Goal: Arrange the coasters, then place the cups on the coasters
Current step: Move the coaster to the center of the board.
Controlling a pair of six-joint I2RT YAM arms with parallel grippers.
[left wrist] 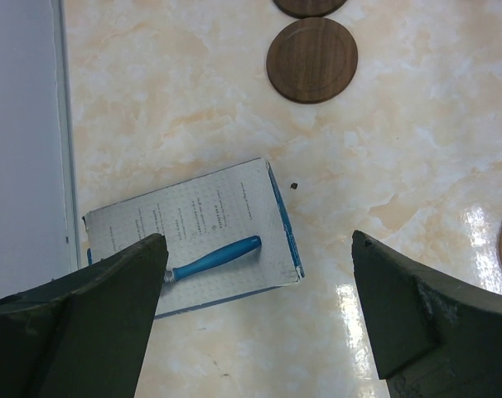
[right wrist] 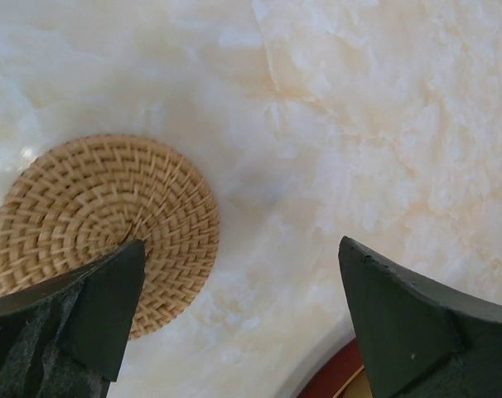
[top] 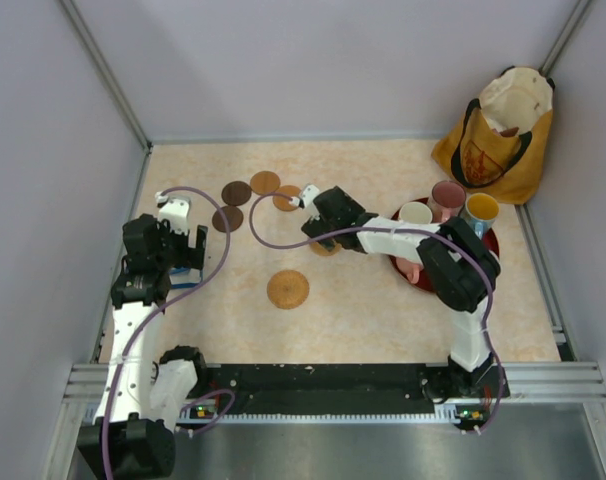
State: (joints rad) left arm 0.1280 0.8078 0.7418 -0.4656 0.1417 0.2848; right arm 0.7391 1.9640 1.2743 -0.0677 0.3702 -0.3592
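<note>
Woven tan straw marks the woven coaster [right wrist: 102, 224] now in play. It lies flat on the table [right wrist: 383, 99], partly under the left finger of the right hand [right wrist: 241, 249] rather than between the two fingers. That hand is spread wide and holds nothing. The rim of the red tray [right wrist: 334, 377] shows just beside its other finger.

The step appears to be arranging the coasters. To do it well, the right hand should shift sideways until the disc is centred in the gap. It should then come down low enough to pinch the thin edge, since a flat disc gives little to catch. It should also stay off the tray, where the cups [top: 448, 193] wait crowded together.

Other coasters sit in a loose cluster toward the far left, among them a dark coaster [left wrist: 311, 60], and one tan coaster [top: 288, 289] lies alone nearer the arms. The left hand [left wrist: 258, 240] hangs wide open and empty over a printed box [left wrist: 209, 215]. None of the cups is on a coaster yet.
</note>
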